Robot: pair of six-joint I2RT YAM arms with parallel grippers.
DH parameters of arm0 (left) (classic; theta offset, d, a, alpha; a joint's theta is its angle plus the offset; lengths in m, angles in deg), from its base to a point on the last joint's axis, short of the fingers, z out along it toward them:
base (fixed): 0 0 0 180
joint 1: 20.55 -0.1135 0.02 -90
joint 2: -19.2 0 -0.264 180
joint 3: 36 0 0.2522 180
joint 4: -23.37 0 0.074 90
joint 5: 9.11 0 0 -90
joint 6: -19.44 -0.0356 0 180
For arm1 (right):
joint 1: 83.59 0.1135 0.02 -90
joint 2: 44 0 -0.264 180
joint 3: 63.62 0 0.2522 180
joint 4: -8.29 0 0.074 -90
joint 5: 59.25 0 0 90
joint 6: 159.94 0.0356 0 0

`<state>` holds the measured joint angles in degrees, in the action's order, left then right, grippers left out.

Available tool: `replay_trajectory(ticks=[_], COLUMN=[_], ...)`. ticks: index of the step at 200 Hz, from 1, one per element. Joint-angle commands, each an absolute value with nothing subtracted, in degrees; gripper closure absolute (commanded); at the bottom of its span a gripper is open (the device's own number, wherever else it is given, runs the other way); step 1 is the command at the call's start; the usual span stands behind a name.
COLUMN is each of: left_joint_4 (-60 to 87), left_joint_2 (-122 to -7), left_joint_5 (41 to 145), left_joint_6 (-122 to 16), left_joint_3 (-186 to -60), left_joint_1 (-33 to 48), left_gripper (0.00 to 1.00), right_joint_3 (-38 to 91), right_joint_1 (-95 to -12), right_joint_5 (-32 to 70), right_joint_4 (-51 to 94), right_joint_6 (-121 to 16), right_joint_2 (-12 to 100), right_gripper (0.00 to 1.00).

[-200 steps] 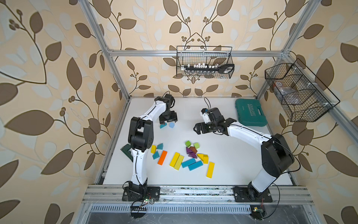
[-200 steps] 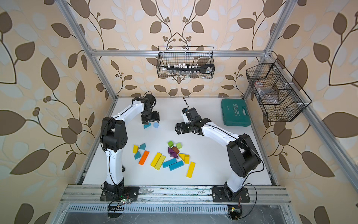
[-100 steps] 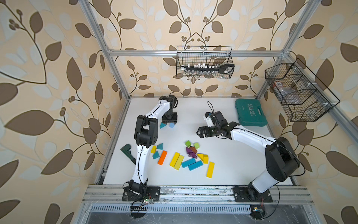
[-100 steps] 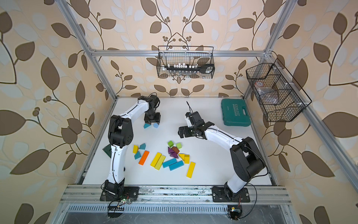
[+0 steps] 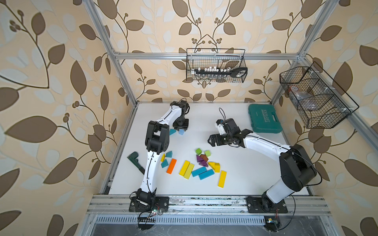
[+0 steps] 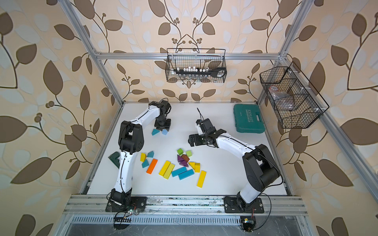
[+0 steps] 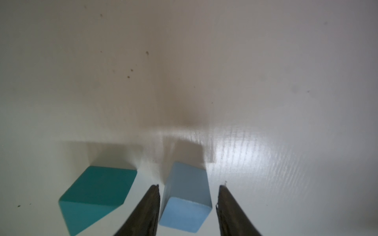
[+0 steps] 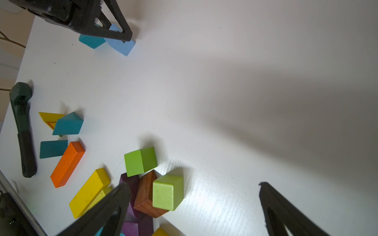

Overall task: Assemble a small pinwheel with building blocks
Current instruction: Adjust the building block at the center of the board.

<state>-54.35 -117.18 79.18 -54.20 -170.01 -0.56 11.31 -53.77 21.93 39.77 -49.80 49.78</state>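
At the far left of the white bench [image 7: 204,61], the left tool [image 7: 188,185] straddles the small light-blue wooden cube [image 7: 185,210], jaws narrow with slivers of gap either side. The cube looks slightly skewed to them, so a squeeze may twist it free or shove the teal triangular wedge [image 7: 98,190] just beside it. The right tool [image 8: 193,183] hangs wide open and empty, just far of the near-centre pile of coloured blocks [image 5: 201,171].

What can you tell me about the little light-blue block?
The light-blue block is a small, smooth cube, plain and matte like painted wood. It sits flat on the white table, away from the pile. A teal wedge lies beside it, not touching. The left gripper straddles it with a thin gap showing, so it isn't squeezed yet.
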Motion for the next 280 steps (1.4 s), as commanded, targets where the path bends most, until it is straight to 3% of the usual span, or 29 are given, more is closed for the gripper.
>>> replay_trajectory(ticks=[1,36,59,201,221,250,280], left_joint_4=[-56.09,-56.13,-56.56,-55.6,-55.69,-55.76,-56.07], left_joint_2=[-117.51,-117.34,-117.12,-119.39,-119.57,-119.49,-119.03], left_joint_5=[76.9,75.72,75.14,75.25,75.31,74.82,75.0], left_joint_6=[-54.73,-53.61,-51.94,-51.84,-52.02,-52.1,-52.1], left_joint_3=[-171.49,-171.32,-171.25,-173.99,-174.39,-174.48,-174.87], left_joint_1=[-0.01,0.02,0.02,-2.8,-2.88,-2.88,-2.88], left_gripper=[0.56,0.67,0.69,0.7,0.65,0.47,0.42], right_joint_3=[10.19,10.14,9.91,9.73,9.9,10.17,10.26], right_joint_1=[-54.07,-54.06,-54.13,-54.09,-54.07,-54.08,-54.06], right_joint_5=[21.26,21.26,21.37,20.28,20.12,19.77,19.44], right_joint_4=[39.19,39.19,39.03,37.96,37.97,37.96,37.73], right_joint_6=[-49.33,-49.27,-49.28,-48.49,-48.53,-48.47,-48.35], right_joint_2=[48.72,48.81,48.87,49.78,49.95,50.47,50.83], right_gripper=[0.0,0.0,0.0,0.0,0.0,0.0,0.0])
